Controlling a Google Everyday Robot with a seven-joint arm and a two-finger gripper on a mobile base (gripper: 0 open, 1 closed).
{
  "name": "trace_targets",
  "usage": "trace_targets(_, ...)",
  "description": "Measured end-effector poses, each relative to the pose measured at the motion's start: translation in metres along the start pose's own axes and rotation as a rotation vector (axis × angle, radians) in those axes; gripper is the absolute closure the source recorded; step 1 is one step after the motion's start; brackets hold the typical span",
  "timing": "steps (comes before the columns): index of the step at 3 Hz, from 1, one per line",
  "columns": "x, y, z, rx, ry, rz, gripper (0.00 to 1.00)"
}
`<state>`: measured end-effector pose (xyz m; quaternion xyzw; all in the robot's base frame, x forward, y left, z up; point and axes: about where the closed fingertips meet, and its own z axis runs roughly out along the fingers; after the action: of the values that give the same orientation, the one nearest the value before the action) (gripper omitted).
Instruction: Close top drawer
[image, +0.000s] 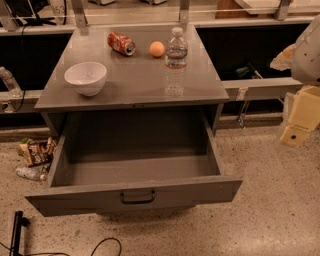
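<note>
The top drawer (135, 170) is a wide, deep grey metal drawer, pulled far out of the cabinet (130, 85) toward the camera. Its inside is empty. Its flat front panel (75, 199) faces the camera and has a dark bar handle (137, 197) at centre. My gripper (299, 120) shows as a cream-yellow part at the right edge, under the white arm (307, 50). It hangs above the floor, to the right of the drawer and apart from it, higher than the cabinet top.
On the cabinet top stand a white bowl (86, 77) and a water bottle (176, 55), with a lying red soda can (121, 43) and an orange (157, 48). Snack bags (36, 151) lie on the floor left. A black cable (102, 246) runs along the floor in front.
</note>
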<state>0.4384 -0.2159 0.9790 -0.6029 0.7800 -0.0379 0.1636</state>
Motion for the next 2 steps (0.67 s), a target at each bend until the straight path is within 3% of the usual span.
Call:
trace_targets(1,0.0000,0.0000,0.0000,0.000,0.000,0.000,0.00)
trace_targets(2,0.0001,-0.0001,0.0026,-0.002,-0.015,-0.001,0.17)
